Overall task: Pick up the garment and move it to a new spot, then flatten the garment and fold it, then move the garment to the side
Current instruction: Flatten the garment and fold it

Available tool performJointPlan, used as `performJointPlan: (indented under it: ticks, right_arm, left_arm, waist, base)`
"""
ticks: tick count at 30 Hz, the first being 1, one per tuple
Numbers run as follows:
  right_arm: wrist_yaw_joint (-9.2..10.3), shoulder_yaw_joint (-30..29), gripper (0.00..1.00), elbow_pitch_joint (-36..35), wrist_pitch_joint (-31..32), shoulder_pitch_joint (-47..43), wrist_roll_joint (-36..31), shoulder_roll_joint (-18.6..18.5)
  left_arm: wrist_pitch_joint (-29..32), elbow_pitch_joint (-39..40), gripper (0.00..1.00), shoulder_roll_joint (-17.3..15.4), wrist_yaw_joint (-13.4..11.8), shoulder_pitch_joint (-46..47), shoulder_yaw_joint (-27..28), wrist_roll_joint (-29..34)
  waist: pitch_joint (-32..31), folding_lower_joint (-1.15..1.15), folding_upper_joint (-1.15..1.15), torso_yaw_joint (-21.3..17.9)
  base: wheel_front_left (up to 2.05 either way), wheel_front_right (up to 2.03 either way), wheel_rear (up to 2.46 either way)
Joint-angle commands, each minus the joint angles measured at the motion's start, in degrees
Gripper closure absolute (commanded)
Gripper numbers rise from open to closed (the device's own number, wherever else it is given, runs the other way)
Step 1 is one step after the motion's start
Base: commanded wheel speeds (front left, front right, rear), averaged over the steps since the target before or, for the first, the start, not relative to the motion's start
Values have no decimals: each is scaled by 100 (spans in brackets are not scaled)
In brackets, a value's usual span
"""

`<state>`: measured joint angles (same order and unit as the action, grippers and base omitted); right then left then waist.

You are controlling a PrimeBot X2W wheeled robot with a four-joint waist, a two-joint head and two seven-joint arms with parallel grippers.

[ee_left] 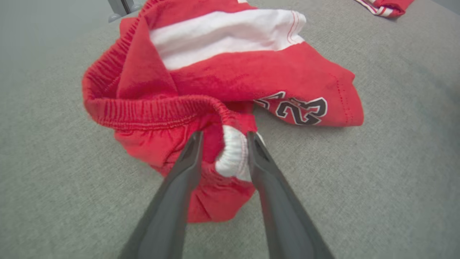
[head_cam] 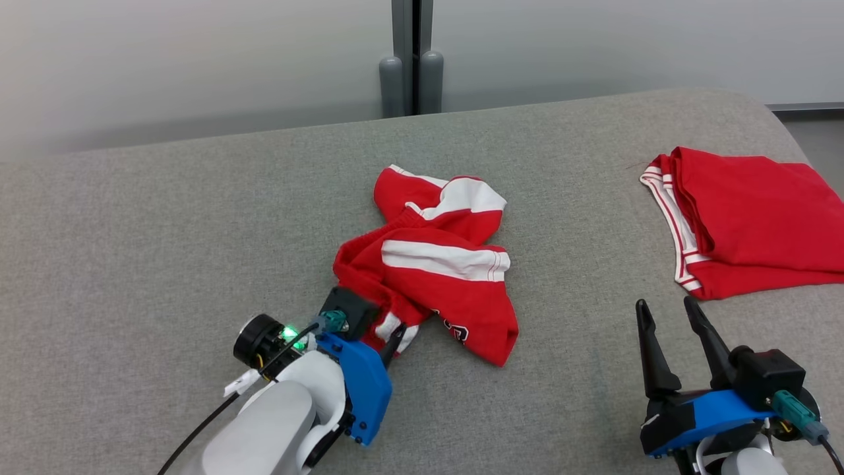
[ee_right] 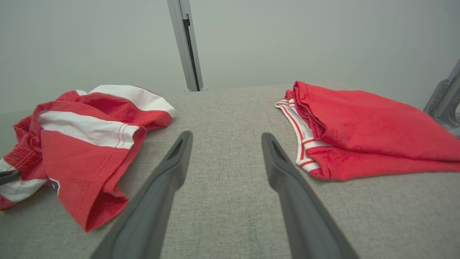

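The garment (head_cam: 435, 277), crumpled red shorts with white stripes and a black number print, lies in the middle of the grey padded table (head_cam: 165, 231). My left gripper (head_cam: 382, 330) is down at its near left edge. In the left wrist view the left gripper (ee_left: 224, 138) stands open, its two fingers either side of a bunched red and white fold of the garment (ee_left: 233, 72) by the waistband, close against the cloth. My right gripper (head_cam: 666, 307) is open and holds nothing, near the front right. In the right wrist view the right gripper (ee_right: 226, 138) points between the garment (ee_right: 82, 144) and a folded cloth.
A folded red cloth with white trim (head_cam: 752, 224) lies at the table's right edge, just beyond my right gripper; it also shows as the folded cloth (ee_right: 359, 126). Grey posts (head_cam: 412, 72) stand behind the table's far edge. Bare grey surface stretches left and front.
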<state>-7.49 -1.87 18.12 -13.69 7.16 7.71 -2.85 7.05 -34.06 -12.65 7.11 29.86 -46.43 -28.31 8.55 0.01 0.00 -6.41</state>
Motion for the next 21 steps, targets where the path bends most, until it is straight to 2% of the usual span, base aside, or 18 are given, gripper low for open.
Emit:
performJointPlan:
  ticks: [1,5,8,13,21]
  right_arm:
    - [-1,-16,0,24,-34,81,4,-11]
    - [-1,-35,0,58,-57,107,-9,-10]
    - [-1,-13,0,72,-67,89,2,-10]
    - [-1,-12,0,109,-76,76,-8,-10]
    - [-1,-105,0,159,-94,-51,-59,-10]
  left_arm:
    - [73,-28,73,-53,41,85,-83,-51]
    - [213,-4,94,-155,36,129,-374,-144]
    - [265,16,100,-229,35,131,-593,-237]
    - [45,-4,100,-239,36,137,-668,-409]
    - [-678,161,100,-118,-119,-28,-304,-661]
  waist:
    - [-6,-1,0,-5]
    - [-34,-1,0,10]
    - [-62,-1,0,28]
    - [-109,-1,0,59]
    - [-273,-1,0,172]
  base:
    - [0,0,0]
    - [0,0,0]
    - [0,0,0]
    - [0,0,0]
    - [0,0,0]
